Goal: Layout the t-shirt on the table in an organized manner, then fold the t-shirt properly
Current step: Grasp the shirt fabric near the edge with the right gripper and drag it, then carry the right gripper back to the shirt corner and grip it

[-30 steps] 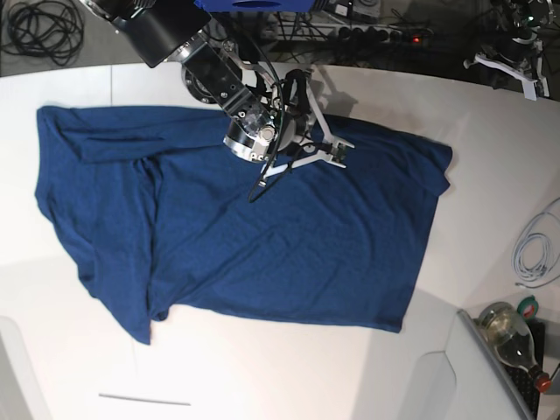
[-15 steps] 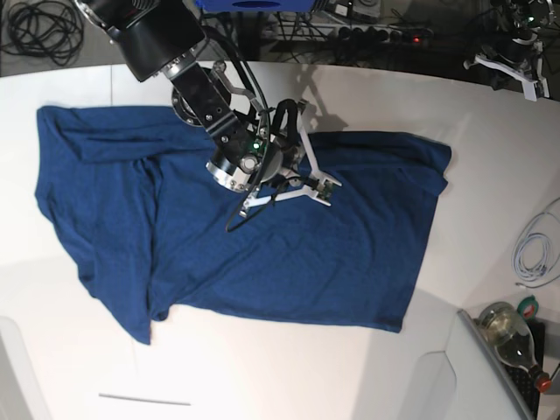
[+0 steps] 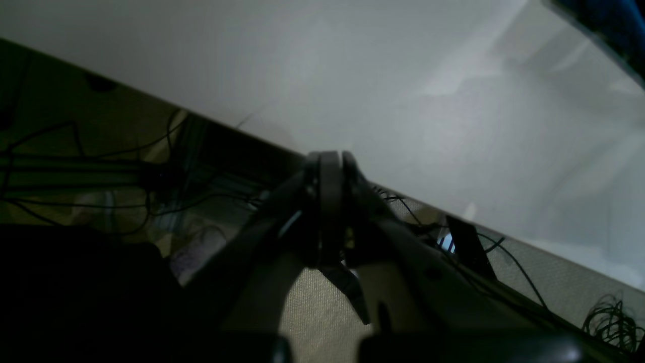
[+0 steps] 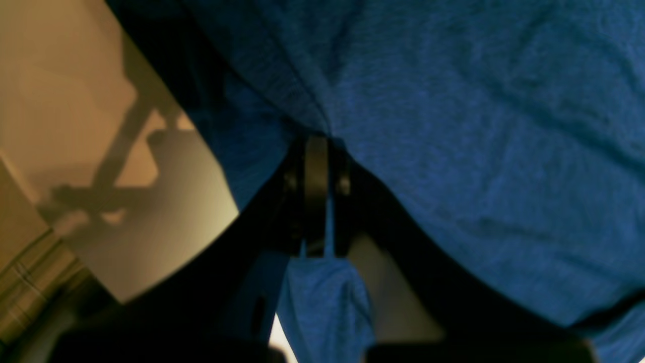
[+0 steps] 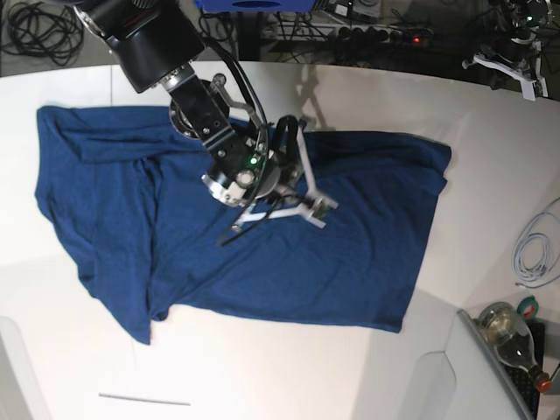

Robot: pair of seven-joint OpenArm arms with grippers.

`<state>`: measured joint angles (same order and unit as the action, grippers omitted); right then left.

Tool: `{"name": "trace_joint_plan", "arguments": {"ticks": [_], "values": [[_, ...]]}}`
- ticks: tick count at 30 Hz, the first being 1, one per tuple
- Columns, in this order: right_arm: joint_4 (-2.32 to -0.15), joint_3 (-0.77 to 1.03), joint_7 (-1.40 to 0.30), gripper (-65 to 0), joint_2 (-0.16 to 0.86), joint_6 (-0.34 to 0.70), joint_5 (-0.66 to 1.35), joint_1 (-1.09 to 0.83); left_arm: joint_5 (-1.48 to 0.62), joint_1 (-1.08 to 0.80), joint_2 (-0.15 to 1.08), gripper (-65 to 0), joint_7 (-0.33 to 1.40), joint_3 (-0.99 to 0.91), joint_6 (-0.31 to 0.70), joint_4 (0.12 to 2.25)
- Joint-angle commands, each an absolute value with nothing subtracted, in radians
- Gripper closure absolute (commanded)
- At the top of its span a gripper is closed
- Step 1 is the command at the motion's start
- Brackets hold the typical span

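Dragging t-shirt (image 5: 289, 254) fold further inward, right hand (image 5: 319, 208) pinched

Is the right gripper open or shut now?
Shut on the t-shirt: in the right wrist view the right gripper has its fingers pressed together, with blue fabric pinched between them.

Dim blurry wrist views, bright base view
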<state>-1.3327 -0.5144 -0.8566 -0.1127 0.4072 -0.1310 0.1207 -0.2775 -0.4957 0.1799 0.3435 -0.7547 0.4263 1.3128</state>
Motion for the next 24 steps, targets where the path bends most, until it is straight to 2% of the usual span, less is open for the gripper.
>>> {"name": "trace_joint_plan", "arguments": {"ticks": [1,4,7,9,17,18,20,22,24], "values": [[-1.339,-0.496,-0.846,-2.7,-0.119,0.367,-0.134,0.143,-0.289,-0.499,0.193,0.0,0.323,-0.759,0.426,1.343],[-1.345,-0.475,-0.846,-13.4,-0.119,0.283,-0.134,0.143,-0.289,-0.499,0.177,0.0,0.323,-0.757,0.426,1.382],[-1.38,-0.475,-0.854,-27.0,-0.119,0.265,-0.134,0.137,-0.289,-0.499,0.173,0.0,0.325,-0.757,0.426,1.411],[-1.428,-0.478,-0.857,-33.2,-0.119,0.265,-0.134,0.105,-0.291,-0.496,0.17,0.0,0.325,-0.757,0.426,1.414],[-1.613,-0.475,-0.848,-34.7,-0.101,0.266,-0.137,-0.013,-0.292,-0.418,0.119,0.0,0.325,-0.757,0.426,1.402],[-1.629,-0.475,-0.848,-34.7,-0.087,0.266,-0.134,-0.022,-0.292,-0.407,0.113,-2.0,0.325,-0.757,0.426,1.399],[-1.666,-0.475,-0.846,-34.7,-0.065,0.266,-0.134,-0.045,-0.292,-0.384,0.097,-19.3,0.325,-0.757,0.427,1.399],[-1.692,-0.475,-0.846,-34.7,-0.044,0.266,-0.134,-0.065,-0.292,-0.369,0.093,-30.8,0.325,-0.757,0.427,1.395],[-1.713,-0.475,-0.846,-34.7,-0.025,0.266,-0.134,-0.085,-0.305,-0.349,0.088,-38.7,0.325,-0.757,0.427,1.385]]}}
